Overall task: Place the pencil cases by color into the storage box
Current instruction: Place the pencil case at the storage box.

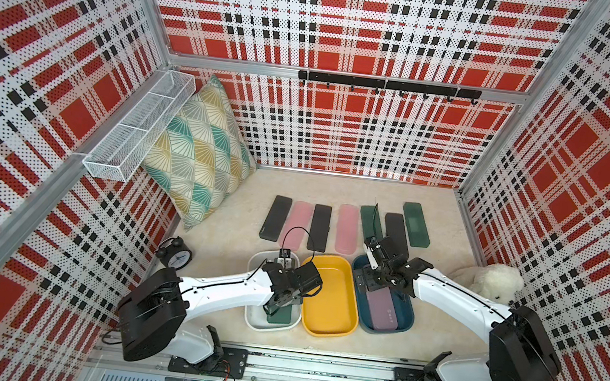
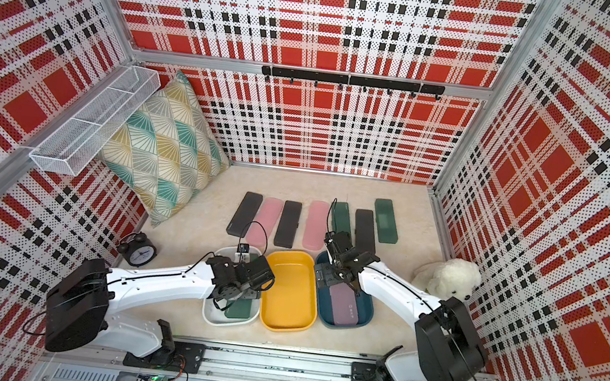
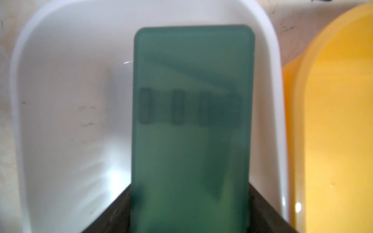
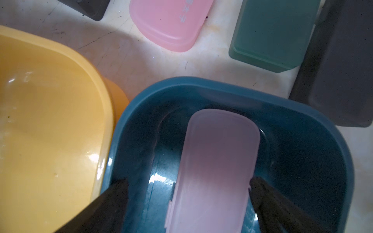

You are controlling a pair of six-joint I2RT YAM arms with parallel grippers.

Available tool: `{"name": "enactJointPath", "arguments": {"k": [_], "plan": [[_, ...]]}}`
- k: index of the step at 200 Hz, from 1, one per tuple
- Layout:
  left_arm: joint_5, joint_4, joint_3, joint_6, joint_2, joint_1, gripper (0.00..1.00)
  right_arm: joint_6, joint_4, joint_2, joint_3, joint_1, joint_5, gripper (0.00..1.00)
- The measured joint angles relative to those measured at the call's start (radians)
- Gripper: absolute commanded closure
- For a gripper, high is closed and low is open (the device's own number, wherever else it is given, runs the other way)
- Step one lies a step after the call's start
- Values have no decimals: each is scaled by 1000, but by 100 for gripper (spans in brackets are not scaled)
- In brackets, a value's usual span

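Observation:
My left gripper point(image 3: 189, 186) is shut on a dark green pencil case point(image 3: 191, 121), its dark fingers point(image 3: 260, 203) pressing both long edges. The case hangs low inside the white tub point(image 1: 251, 323). My right gripper point(image 4: 189, 180) stands open over the blue tub point(image 4: 302, 113), where a pale pink case point(image 4: 214, 161) lies between the spread fingers with a gap on one side. The yellow tub point(image 1: 330, 297) between them holds nothing. In a row behind the tubs lie a black case point(image 1: 275, 217), a pink case point(image 1: 295, 224), a second black point(image 1: 319, 228), a second pink point(image 1: 347, 228), a green point(image 1: 371, 221), a third black point(image 1: 395, 232) and another green point(image 1: 416, 224).
A patterned pillow point(image 1: 202, 147) leans at the back left under a wire basket point(image 1: 141, 124). An alarm clock point(image 1: 176, 255) stands left of the white tub. A white plush toy point(image 1: 493, 284) sits at the right wall. A hook rail point(image 1: 387, 85) crosses the back wall.

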Motion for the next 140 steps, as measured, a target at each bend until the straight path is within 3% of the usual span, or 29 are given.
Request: {"name": "enactJointPath", "arguments": {"k": [140], "plan": [[32, 34, -79, -102, -53, 14, 26, -10, -8, 0, 21, 0, -8, 0]]}}
